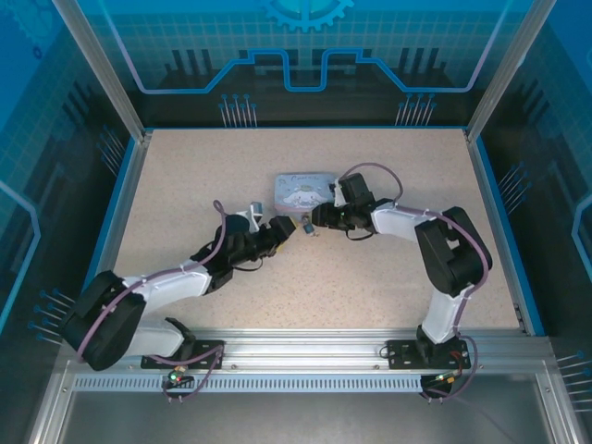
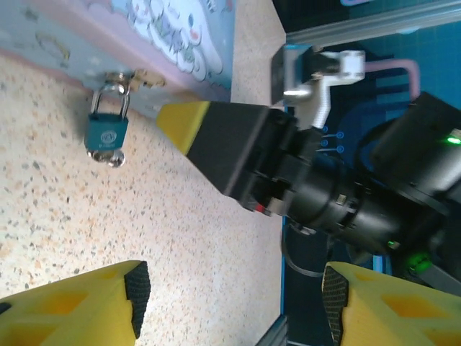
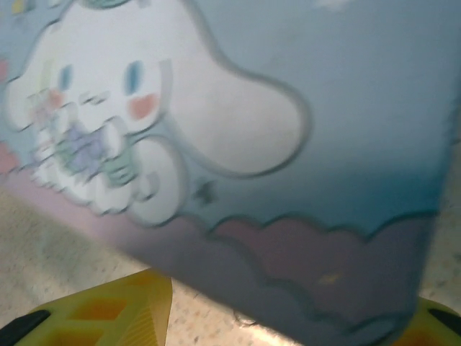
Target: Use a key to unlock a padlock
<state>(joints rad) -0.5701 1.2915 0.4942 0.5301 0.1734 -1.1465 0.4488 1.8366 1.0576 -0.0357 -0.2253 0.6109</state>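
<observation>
**Small lock hangs off the tin, left gripper open, right gripper around the tin's corner**

The padlock (image 2: pixel 106 133) hangs by its shackle from the hasp (image 2: pixel 132 78) on the tin's (image 2: pixel 180 29) near side, its body lying on the table (image 2: pixel 108 231). It looks light, hard and smooth. It will likely swing or slide if nudged, so the flat sides of the body are the place to pinch, not the thin shackle. A silvery bit shows at its lower end; it may be the keyway or a key, and I cannot tell which.

The left gripper (image 2: pixel 230 288) points at the lock from a little way back, its jaws wide apart and holding nothing. The right gripper (image 3: pixel 288 310) faces the tin closely, its fingers also spread, with the tin's corner between them. In the top view both arms reach low and forward, bending inward so the wrists meet just in front of the tin.
</observation>
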